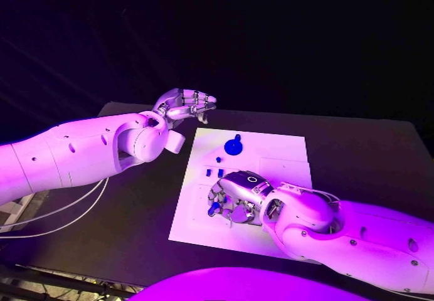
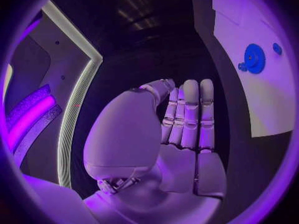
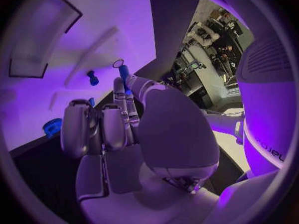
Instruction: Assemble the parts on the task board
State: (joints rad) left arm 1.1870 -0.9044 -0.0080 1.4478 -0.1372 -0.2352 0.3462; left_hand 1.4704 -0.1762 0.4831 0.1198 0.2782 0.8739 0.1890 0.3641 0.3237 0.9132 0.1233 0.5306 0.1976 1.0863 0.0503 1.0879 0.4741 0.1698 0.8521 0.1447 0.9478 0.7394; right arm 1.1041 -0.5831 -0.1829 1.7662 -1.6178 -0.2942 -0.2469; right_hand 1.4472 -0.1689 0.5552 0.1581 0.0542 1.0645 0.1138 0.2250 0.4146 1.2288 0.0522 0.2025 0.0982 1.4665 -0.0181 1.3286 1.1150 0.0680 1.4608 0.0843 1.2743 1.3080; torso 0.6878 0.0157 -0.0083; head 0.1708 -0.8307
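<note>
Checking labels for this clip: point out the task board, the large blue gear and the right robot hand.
task board (image 1: pixel 280 147), head view, bare far right part of the plate.
large blue gear (image 1: pixel 234 147), head view, centre of the disc.
right robot hand (image 1: pixel 237 195), head view, back of the hand.

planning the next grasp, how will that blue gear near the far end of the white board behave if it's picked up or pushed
The blue gear looks like a flat toothed disc, so it is probably stiff and light. Lying flat on the white board, it would likely slide rather than roll. Its thin edge may be awkward for a robot hand to pinch.
</note>
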